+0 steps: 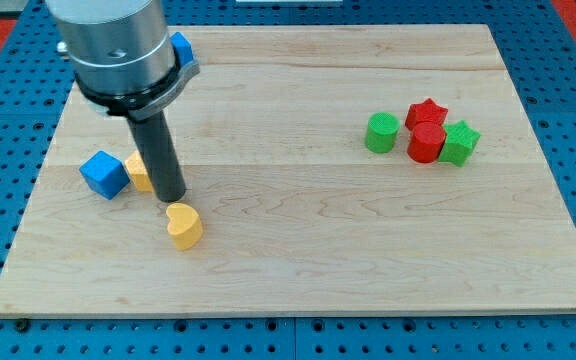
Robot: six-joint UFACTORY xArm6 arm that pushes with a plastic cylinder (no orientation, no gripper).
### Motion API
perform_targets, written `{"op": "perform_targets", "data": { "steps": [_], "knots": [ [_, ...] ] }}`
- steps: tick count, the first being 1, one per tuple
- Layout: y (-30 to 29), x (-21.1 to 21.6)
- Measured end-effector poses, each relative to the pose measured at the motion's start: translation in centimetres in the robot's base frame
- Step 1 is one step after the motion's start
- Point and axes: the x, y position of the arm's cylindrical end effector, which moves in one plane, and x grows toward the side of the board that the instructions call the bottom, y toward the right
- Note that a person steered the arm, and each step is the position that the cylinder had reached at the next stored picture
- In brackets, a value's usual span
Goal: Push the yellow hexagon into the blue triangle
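The yellow hexagon [138,172] lies at the view's left, partly hidden behind my rod. My tip [171,197] rests right against its right side. The blue triangle [180,47] sits near the view's top left, mostly hidden behind the arm's grey body; only a blue corner shows. A blue cube [103,174] sits just left of the hexagon, touching or nearly touching it.
A yellow heart [183,225] lies just below my tip. At the view's right stands a cluster: a green cylinder [381,132], a red star [426,113], a red cylinder [427,143] and a green star [459,142]. The wooden board [308,250] ends in blue pegboard.
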Motion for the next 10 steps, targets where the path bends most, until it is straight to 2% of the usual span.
{"op": "perform_targets", "data": {
  "steps": [1,3,4,5,6,7,9,10],
  "knots": [
    [-2.9,-3.0],
    [-3.6,-10.9],
    [-2.7,-11.3],
    [-6.2,-10.9],
    [-6.6,-10.0],
    [-9.2,-11.4],
    [-6.2,-18.2],
    [-8.4,-12.5]
  ]
}}
